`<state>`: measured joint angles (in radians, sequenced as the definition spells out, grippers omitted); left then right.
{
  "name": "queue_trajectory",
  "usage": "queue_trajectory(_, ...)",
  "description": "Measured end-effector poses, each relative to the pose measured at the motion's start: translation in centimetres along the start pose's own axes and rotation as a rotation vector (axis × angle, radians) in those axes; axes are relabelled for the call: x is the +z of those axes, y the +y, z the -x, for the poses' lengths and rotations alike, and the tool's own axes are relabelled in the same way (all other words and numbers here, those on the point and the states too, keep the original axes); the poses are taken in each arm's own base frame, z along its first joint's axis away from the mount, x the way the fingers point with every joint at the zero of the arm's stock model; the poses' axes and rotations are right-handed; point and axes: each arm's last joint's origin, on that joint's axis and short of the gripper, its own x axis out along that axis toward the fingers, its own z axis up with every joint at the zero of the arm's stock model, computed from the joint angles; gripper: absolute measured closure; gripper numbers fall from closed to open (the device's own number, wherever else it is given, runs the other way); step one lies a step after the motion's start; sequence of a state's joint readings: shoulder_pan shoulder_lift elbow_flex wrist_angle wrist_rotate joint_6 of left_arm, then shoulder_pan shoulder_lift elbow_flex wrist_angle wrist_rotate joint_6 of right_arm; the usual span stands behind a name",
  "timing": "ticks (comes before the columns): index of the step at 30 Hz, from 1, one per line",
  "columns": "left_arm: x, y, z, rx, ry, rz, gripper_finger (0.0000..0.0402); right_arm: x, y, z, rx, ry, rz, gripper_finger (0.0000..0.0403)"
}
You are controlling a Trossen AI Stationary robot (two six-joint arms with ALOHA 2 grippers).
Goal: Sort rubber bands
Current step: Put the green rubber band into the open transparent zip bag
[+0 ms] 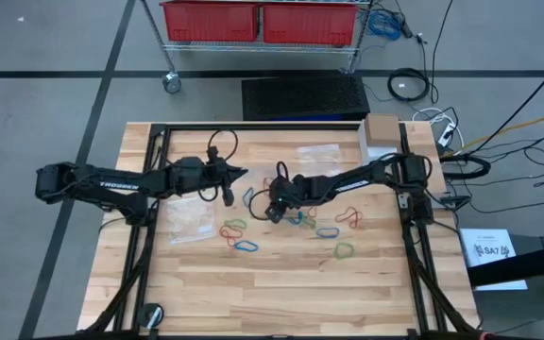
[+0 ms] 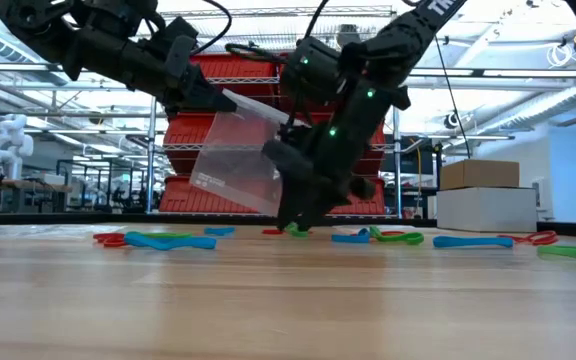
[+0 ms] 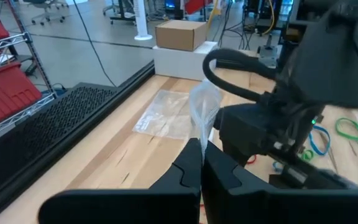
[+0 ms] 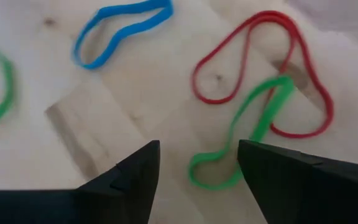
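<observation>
Rubber bands [image 1: 245,246] in red, blue and green lie scattered across the middle of a wooden table [image 1: 281,293] as two dark robot arms meet above them. The right gripper [image 1: 274,212], fingers spread wide and holding nothing, is lowered close over the tabletop; its wrist camera looks down on a green band [image 4: 241,134] overlapping a red band [image 4: 260,68], the green loop lying between the two fingertips, with a blue band [image 4: 123,28] a little farther off. The left gripper [image 1: 242,174] is clenched on the edge of a small clear plastic bag [image 2: 238,150], which hangs from its tips above the table, just beside the right gripper. Two more clear bags lie flat on the wood, one [image 1: 190,217] beneath the left arm, another [image 1: 317,153] near the far edge. Beyond the table stand red storage bins [image 1: 258,21] on a wire rack and a cardboard box [image 2: 480,173].
</observation>
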<state>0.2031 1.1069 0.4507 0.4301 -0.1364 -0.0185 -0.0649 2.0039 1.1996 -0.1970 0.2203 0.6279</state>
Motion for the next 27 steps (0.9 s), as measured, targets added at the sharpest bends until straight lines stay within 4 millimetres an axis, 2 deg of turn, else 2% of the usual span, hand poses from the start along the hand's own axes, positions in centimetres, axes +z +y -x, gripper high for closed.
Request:
queue_trajectory(3,0.0,0.0,0.0,0.000,0.001,0.000,0.0402,-0.2,-0.1,-0.4,-0.044,-0.015,-0.014,0.0211)
queue_trajectory(5,0.0,0.0,0.0,0.000,0.002,0.000,0.0402,-0.2,-0.2,-0.4,-0.056,-0.023,-0.014,0.0236)
queue_trajectory(12,-0.1,0.0,0.0,0.000,0.012,-0.001,0.0402,-0.3,-0.1,-0.2,-0.053,-0.005,0.060,0.0387)
queue_trajectory(15,-0.2,0.0,0.0,0.000,0.015,-0.001,0.0402,-0.3,0.1,0.6,0.018,0.040,0.084,0.0390)
queue_trajectory(18,-0.2,0.0,0.0,0.000,0.016,-0.001,0.0402,0.3,0.6,2.1,0.099,0.039,0.111,0.0392)
queue_trajectory(27,-0.2,0.0,0.0,0.000,0.023,-0.002,0.0402,2.7,2.3,9.7,0.278,-0.149,0.272,0.0401)
